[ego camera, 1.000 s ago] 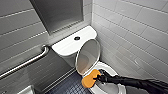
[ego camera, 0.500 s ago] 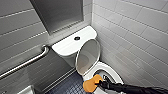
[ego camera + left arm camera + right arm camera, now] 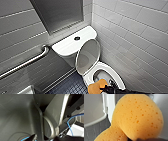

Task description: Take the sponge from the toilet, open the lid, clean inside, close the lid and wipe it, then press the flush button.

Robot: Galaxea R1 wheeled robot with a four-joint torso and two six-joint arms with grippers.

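The toilet (image 3: pixel 112 70) lies directly beneath the right end effector (image 3: pixel 105 88), its bowl uncovered. The lid (image 3: pixel 87 57) stands raised just beyond the end effector, leaning back toward the tank. The end effector is clamped on the sponge (image 3: pixel 96 87), which bulges on either side of the grip. Over the last second the sponge has slid from close to the lid to the bowl's near edge, which reads as a scrubbing stroke in progress. The flush button (image 3: pixel 77 38), well beyond the end effector and past the lid, is untouched.
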